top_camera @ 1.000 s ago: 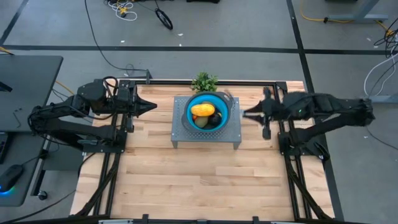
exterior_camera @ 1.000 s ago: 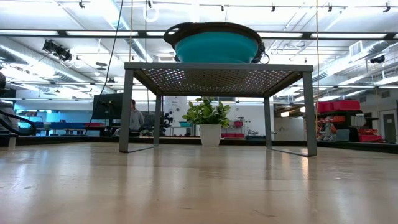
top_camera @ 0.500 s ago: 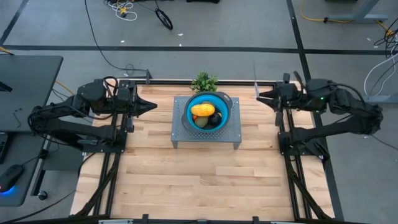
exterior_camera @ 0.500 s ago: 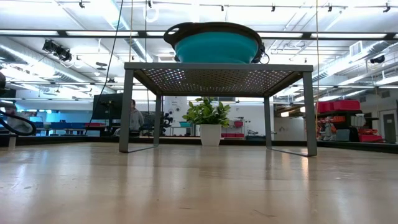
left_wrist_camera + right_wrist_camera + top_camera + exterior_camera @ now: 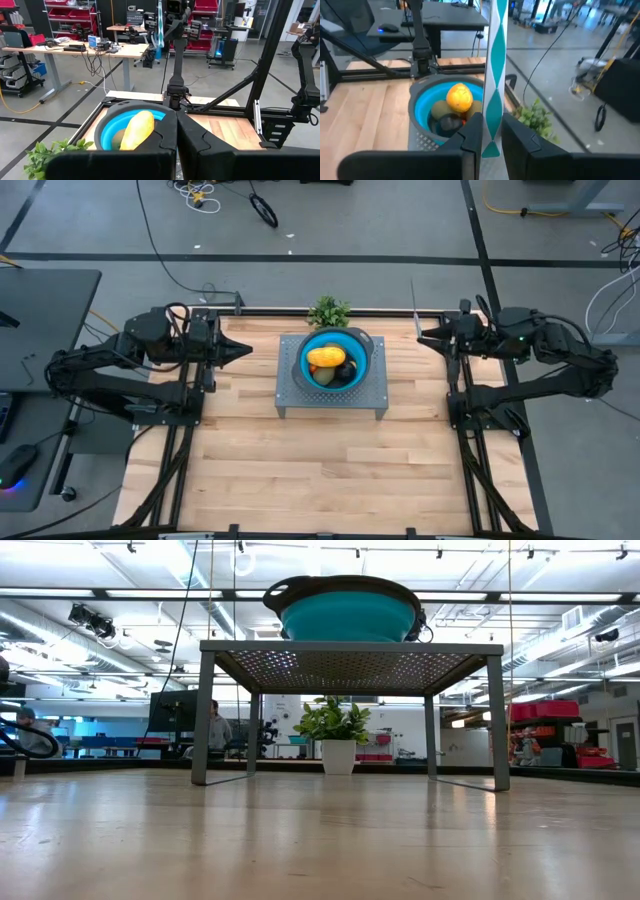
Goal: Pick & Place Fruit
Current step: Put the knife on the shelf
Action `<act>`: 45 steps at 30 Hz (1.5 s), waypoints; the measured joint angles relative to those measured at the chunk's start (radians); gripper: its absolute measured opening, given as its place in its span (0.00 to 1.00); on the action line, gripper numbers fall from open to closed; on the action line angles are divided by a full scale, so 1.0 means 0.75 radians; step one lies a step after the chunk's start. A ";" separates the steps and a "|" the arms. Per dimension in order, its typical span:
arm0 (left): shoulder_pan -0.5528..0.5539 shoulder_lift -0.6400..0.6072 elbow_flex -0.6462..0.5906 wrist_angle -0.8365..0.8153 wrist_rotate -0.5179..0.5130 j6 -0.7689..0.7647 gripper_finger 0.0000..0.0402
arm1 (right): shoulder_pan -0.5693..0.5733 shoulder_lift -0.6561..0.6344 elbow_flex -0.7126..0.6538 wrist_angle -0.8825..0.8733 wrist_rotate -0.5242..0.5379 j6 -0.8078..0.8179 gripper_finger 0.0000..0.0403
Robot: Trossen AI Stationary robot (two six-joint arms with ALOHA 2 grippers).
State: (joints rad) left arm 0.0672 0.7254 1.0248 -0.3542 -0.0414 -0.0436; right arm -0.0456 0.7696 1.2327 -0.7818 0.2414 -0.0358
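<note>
Fruit is piled in the blue bowl, well ahead of the right gripper fingers clamped on the knife; left gripper closed, empty; fruit judged light, smooth, best gripped mid-body.

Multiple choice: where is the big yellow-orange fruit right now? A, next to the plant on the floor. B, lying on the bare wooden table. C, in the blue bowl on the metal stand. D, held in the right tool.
C: the yellow-orange fruit lies in the blue bowl on the perforated metal stand, atop the darker pieces.
</note>
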 joint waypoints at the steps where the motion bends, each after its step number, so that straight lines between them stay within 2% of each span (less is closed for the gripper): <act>1: 0.000 0.000 0.000 0.000 0.000 -0.002 0.01 | 0.000 0.000 0.000 -0.012 -0.005 0.021 0.15; 9: 0.000 0.000 0.000 0.000 -0.013 -0.002 0.01 | 0.001 0.011 -0.076 -0.071 -0.162 0.128 0.15; 21: 0.000 0.000 0.000 0.000 -0.033 -0.002 0.01 | 0.002 0.004 -0.216 -0.023 -0.198 0.182 0.15; 30: 0.000 0.000 0.000 0.000 -0.056 -0.002 0.01 | 0.003 0.001 -0.265 -0.001 -0.330 0.262 0.15; 45: 0.000 -0.024 -0.001 0.001 -0.075 -0.002 0.01 | 0.005 -0.100 -0.457 0.127 -0.339 0.356 0.15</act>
State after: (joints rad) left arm 0.0673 0.7075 1.0245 -0.3534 -0.0974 -0.0450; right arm -0.0422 0.6946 0.8901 -0.6865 -0.0128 0.2310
